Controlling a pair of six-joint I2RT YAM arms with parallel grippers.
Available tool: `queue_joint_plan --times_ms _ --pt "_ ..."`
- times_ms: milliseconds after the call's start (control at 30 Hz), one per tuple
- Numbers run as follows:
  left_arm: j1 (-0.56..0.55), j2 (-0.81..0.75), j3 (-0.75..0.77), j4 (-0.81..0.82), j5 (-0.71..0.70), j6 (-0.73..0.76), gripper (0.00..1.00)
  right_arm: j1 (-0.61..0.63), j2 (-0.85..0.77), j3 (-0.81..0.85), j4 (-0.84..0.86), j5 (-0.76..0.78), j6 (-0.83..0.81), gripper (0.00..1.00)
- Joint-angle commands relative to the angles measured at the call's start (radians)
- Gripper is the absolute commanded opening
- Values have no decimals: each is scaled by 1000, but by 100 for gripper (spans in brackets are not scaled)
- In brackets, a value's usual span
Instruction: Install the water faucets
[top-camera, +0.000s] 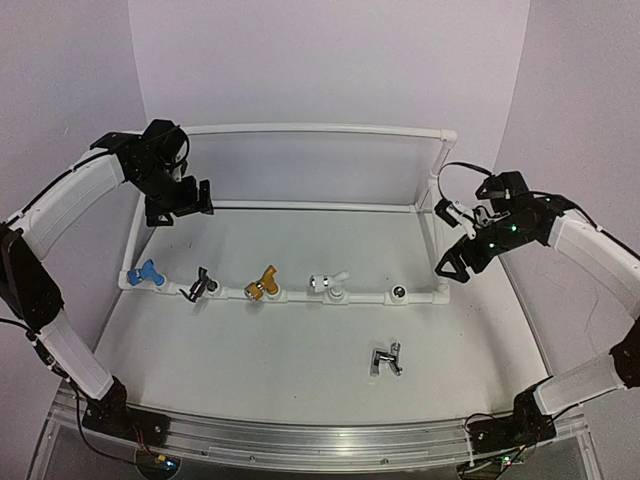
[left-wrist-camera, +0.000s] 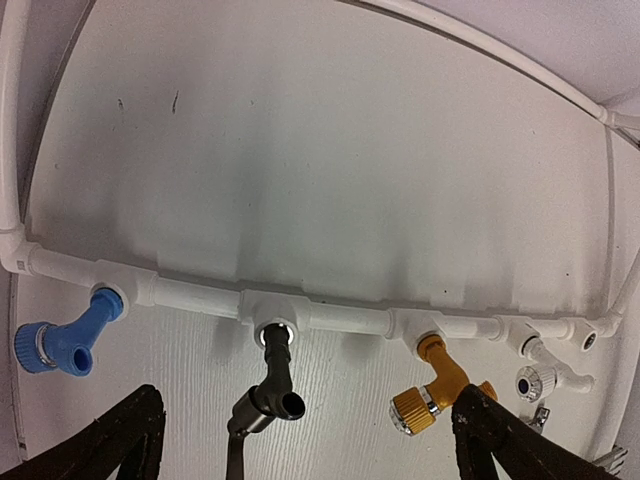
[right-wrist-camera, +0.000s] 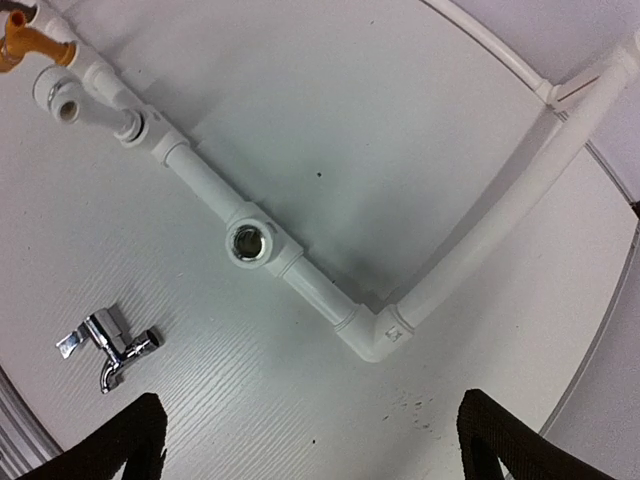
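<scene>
Your loose piece is the silver faucet (top-camera: 386, 360), lying on its side on the bench (top-camera: 250, 370), on the near side of the white pipe frame (top-camera: 300, 130) and apart from it. In the right wrist view its body runs across the picture, flat handle at the left end and spout toward the bottom edge, at a slant to the front pipe. Just beyond it, the metal-lined socket (top-camera: 398, 294) at the right end of the front pipe stands open. To its left, four faucets sit in the same pipe, the white one lying along the pipe and the others at a slant to it: white faucet (top-camera: 330, 284), gold faucet (top-camera: 263, 283), black faucet (top-camera: 203, 285) and, at the left corner, the blue faucet (top-camera: 145, 273). In the left wrist view, blue slants off to the left and gold to the right. Your left arm (top-camera: 75, 195) is raised and bent, its wrist over the frame's far-left corner; the left jaws are spread wide, gripping nothing. Your right arm (top-camera: 590, 245) reaches in over the frame's right side, wrist tipped down; the right jaws are likewise spread wide around nothing.
</scene>
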Motion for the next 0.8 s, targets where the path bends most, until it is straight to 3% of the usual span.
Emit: queue_joint_plan --times_ms 0,167,367,567,767 --pt "-8 -38 50 9 -26 20 100 113 -66 -66 -40 14 -56 98" --pt "-22 -36 61 6 -22 16 100 321 -87 -159 -6 78 -97 97" --pt "-56 -34 77 -35 -89 -12 100 533 -34 -259 25 157 -153 88" --pt "-64 -91 35 -11 -99 -33 100 578 17 -305 150 165 -156 87" --pt "-65 -101 31 -6 -90 -36 100 582 116 -313 273 147 -196 77"
